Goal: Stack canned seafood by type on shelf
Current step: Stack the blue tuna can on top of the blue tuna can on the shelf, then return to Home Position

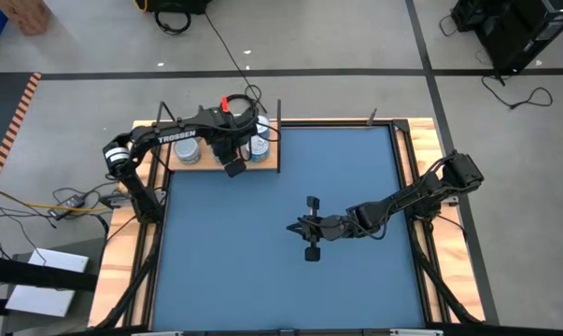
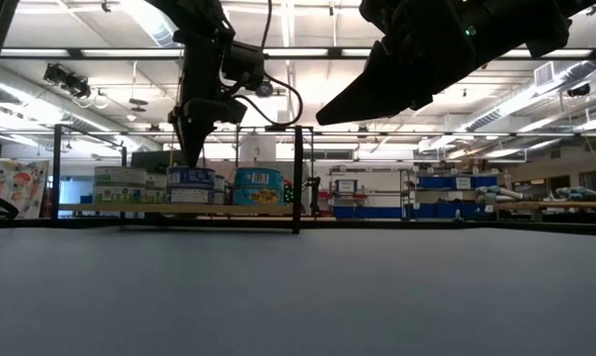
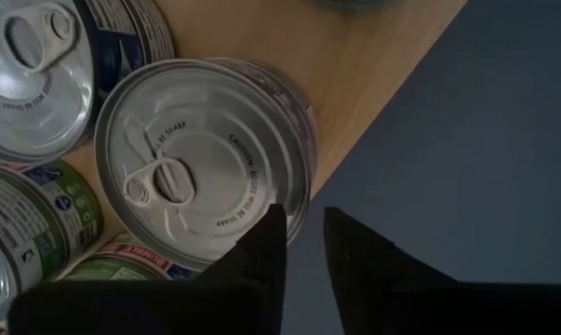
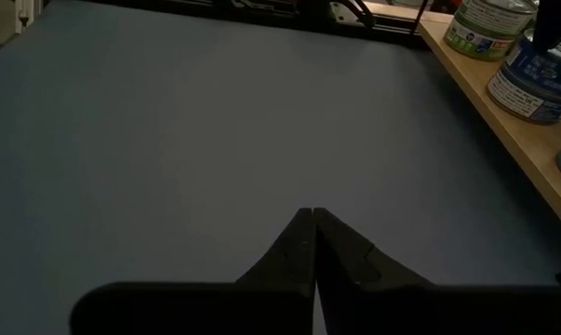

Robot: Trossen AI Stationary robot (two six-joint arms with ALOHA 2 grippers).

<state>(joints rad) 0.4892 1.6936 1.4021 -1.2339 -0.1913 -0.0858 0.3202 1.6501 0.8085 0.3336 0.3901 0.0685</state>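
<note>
Left gripper (image 3: pixel 303 247) over shelf (image 3: pixel 373 84), fingers slightly parted, apparently just clear of top tin (image 3: pixel 206 163); snagging its rim risks toppling that stack. Right gripper (image 4: pixel 313 244) pressed together above mat (image 4: pixel 168 121).

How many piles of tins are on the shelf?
6, in two rows of three on the shelf; in the front row: a green-labelled pile at one end, a blue pile in the middle, a teal pile at the other.
</note>
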